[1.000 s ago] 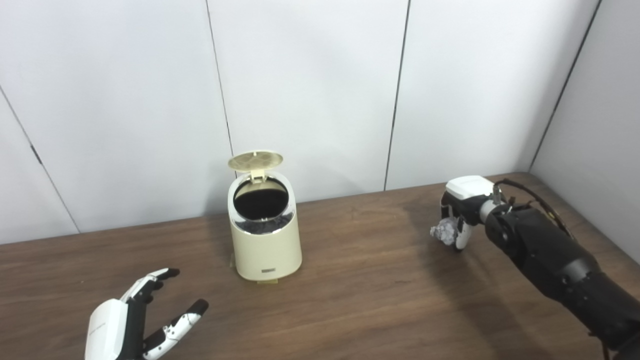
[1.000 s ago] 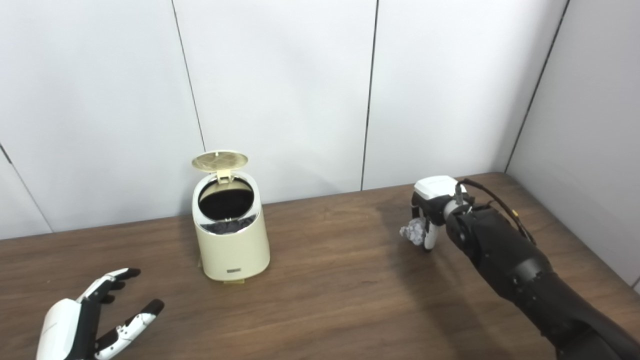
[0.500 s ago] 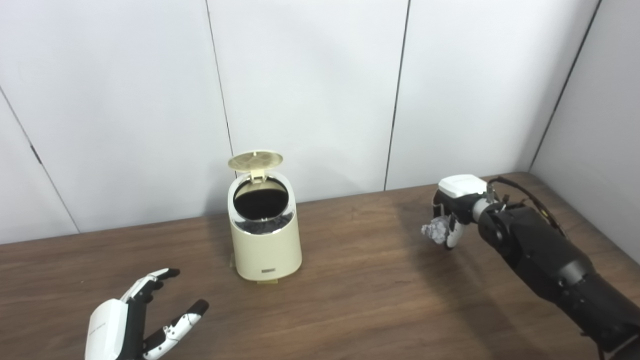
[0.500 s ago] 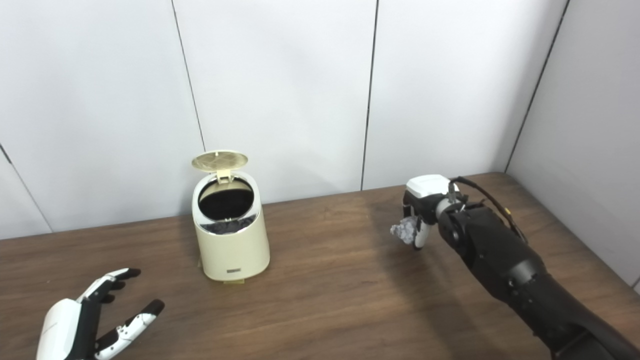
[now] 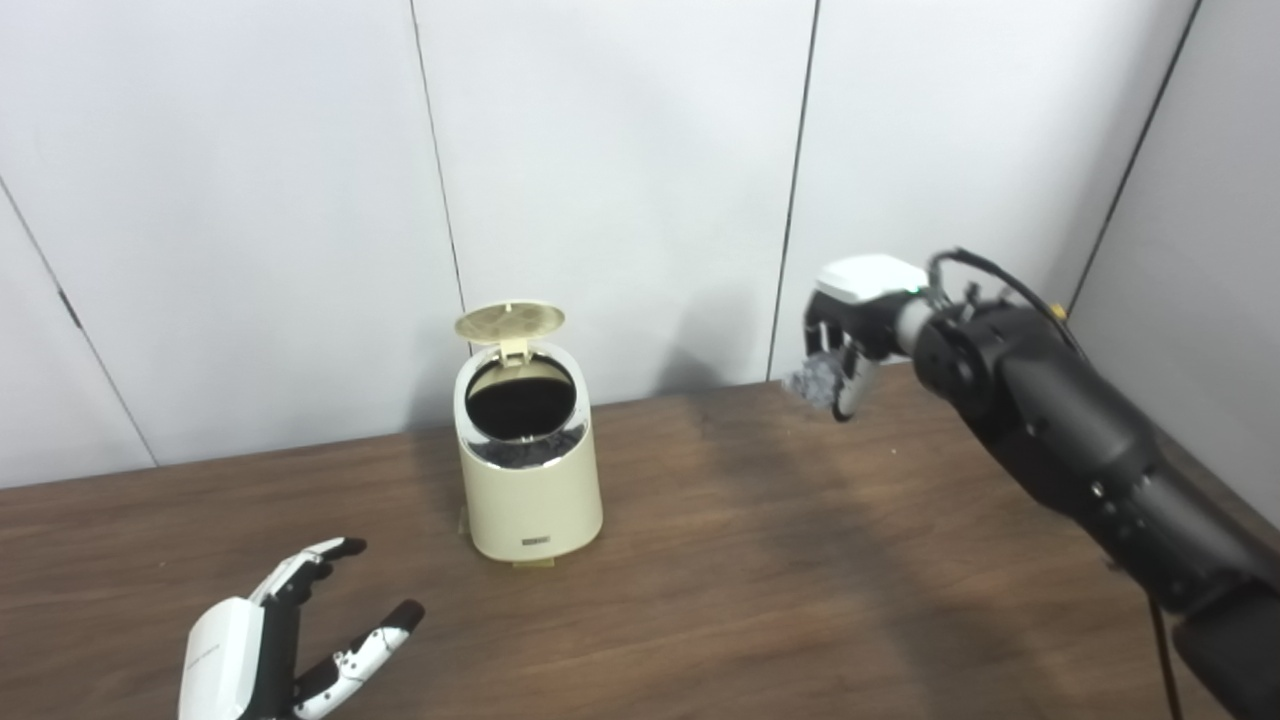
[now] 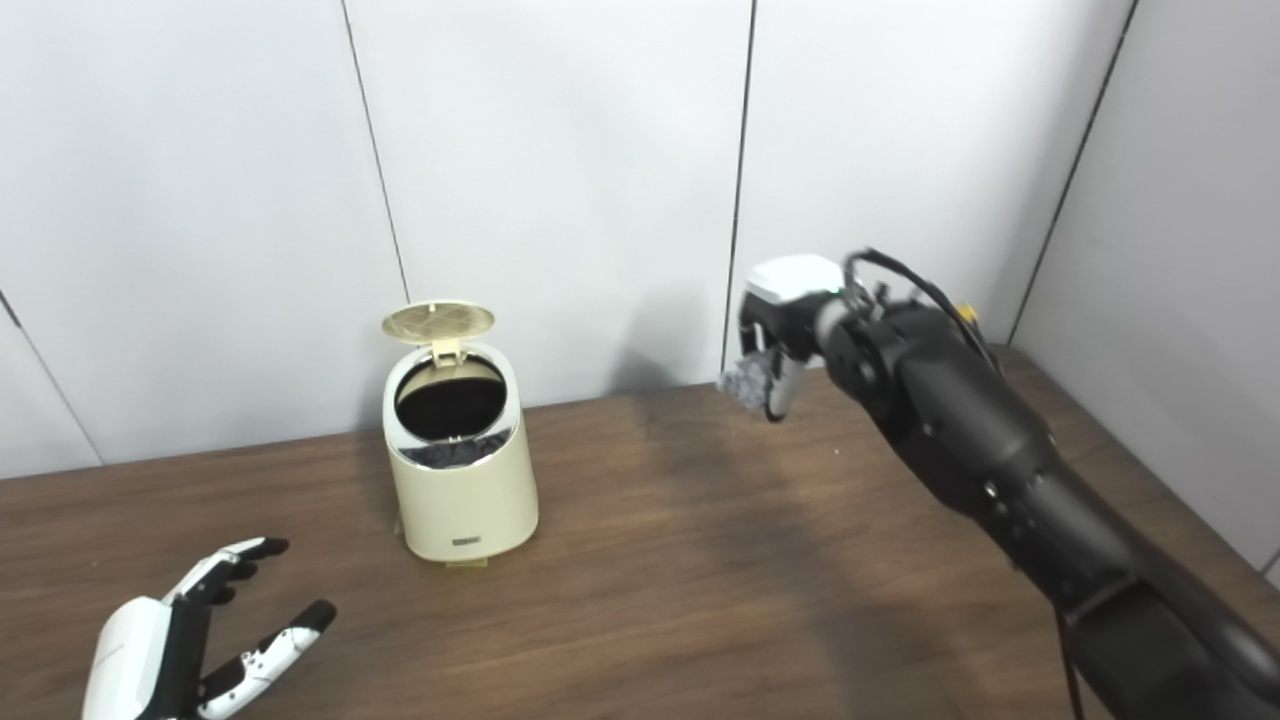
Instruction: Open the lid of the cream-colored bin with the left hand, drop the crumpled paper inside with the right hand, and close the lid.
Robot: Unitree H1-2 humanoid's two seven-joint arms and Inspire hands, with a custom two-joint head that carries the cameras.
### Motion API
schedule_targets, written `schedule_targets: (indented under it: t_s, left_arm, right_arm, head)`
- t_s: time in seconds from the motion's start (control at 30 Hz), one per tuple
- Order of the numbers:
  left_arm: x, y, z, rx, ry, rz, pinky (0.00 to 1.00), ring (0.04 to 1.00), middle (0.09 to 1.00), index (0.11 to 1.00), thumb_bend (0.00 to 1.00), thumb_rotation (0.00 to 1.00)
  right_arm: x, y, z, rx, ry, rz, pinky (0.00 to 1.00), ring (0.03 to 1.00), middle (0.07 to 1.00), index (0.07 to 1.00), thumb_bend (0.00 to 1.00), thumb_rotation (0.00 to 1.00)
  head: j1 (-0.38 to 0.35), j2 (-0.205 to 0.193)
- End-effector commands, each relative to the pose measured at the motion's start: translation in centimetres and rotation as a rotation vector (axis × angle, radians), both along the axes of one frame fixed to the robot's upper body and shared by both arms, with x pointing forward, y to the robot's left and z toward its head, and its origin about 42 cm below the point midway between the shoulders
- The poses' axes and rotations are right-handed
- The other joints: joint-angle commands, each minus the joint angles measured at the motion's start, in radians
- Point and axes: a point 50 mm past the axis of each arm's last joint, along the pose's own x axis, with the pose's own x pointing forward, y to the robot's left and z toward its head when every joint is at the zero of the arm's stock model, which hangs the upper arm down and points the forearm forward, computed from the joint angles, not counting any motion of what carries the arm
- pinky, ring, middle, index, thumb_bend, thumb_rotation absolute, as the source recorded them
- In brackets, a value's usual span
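Note:
The cream-colored bin stands on the wooden table left of centre, its round lid hinged up and its dark mouth showing. My right hand hangs in the air well to the bin's right, above the table's back edge, shut on the grey crumpled paper. My left hand rests low at the front left, fingers spread and holding nothing, a good way from the bin.
White wall panels close off the back, and a grey side wall closes off the right. Bare wood lies between the bin and my right arm.
My right hand has risen off the table with the crumpled paper and swung left toward the bin. The left hand and the bin's lid have stayed put.

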Motion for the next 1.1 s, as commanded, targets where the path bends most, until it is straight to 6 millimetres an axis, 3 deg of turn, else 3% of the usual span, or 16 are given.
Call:
schedule_targets:
  t_s: [0.0,0.17,0.4,0.43,0.53,0.93,1.07]
  left_arm:
    - [1.2,-0.4,1.6,0.008,-0.076,-0.015,0.73,0.765,0.782,0.771,0.77,0.76]
    - [1.2,-0.7,1.5,0.005,-0.065,-0.01,0.74,0.769,0.783,0.77,0.78,0.74]
    - [1.3,-1.2,1.1,0.015,-0.061,-0.009,0.75,0.771,0.788,0.776,0.79,0.76]
    - [1.3,-1.2,1.1,0.016,-0.063,-0.01,0.75,0.77,0.789,0.776,0.78,0.76]
    - [1.3,-1.5,1.0,0.02,-0.067,-0.01,0.74,0.767,0.785,0.774,0.78,0.75]
    - [1.4,-2.0,0.6,0.027,-0.053,-0.008,0.74,0.773,0.791,0.779,0.77,0.76]
    - [1.5,-2.2,0.5,0.027,-0.053,-0.011,0.73,0.772,0.792,0.78,0.77,0.75]
  right_arm:
    - [0.0,1.4,4.8,-0.008,-0.12,0.033,0.33,0.399,0.471,0.512,0.52,0.0]
    - [-1.1,4.4,6.8,0.074,-0.15,0.112,0.36,0.434,0.488,0.492,0.52,0.0]
    - [-2.7,9.5,9.3,0.058,-0.14,0.207,0.42,0.475,0.532,0.449,0.52,0.0]
    - [-2.9,10.2,9.6,0.058,-0.139,0.224,0.35,0.435,0.494,0.481,0.52,0.0]
    - [-3.3,11.7,9.9,0.06,-0.135,0.258,0.28,0.398,0.457,0.51,0.52,0.0]
    - [-3.8,16.5,9.9,0.086,-0.13,0.426,0.2,0.37,0.427,0.516,0.52,0.0]
    - [-4.2,17.9,9.4,0.127,-0.109,0.448,0.14,0.409,0.482,0.482,0.52,0.0]
  head:
    - [0.005,-0.001]
    - [0.013,-0.003]
    - [0.03,-0.024]
    - [0.034,-0.026]
    - [0.045,-0.031]
    - [0.077,-0.043]
    - [0.09,-0.045]
